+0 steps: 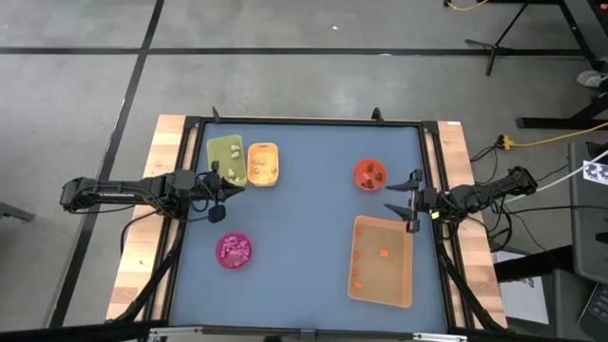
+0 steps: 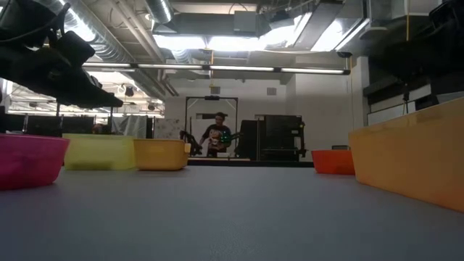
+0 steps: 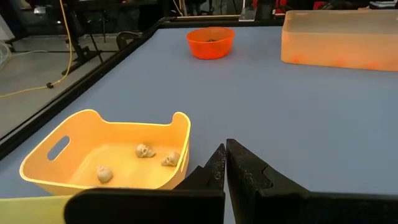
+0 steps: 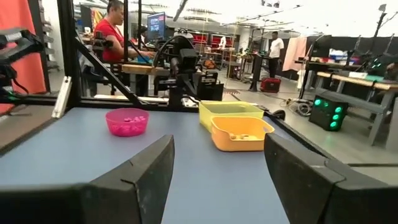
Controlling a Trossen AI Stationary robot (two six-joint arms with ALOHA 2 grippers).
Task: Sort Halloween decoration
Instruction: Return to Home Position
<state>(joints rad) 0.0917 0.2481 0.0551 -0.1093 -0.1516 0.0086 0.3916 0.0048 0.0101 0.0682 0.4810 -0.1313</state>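
Note:
The decorations are tiny trinkets lying inside containers: cream ones (image 3: pixel 144 150) in the yellow-orange tray (image 3: pixel 93 134), magenta ones (image 1: pixel 234 250) in the pink bowl (image 1: pixel 234 262), dark ones (image 1: pixel 372 174) in the red bowl (image 1: pixel 361 169), and orange ones (image 1: pixel 384 253) in the tan tray (image 1: pixel 399 285). My left gripper (image 1: pixel 228 190) (image 3: pixel 224 158) is shut and hovers just near-side of the yellow-orange tray; nothing shows between its fingers. My right gripper (image 1: pixel 397 201) (image 4: pixel 217 171) is partly open and empty, between the red bowl and the tan tray.
A green tray (image 1: pixel 226 157) with a few pale pieces sits beside the yellow-orange tray at the far left. The blue table (image 1: pixel 304 209) has a dark raised frame around it. The middle of the table between the two arms is bare. People (image 4: pixel 112 31) work in the room beyond.

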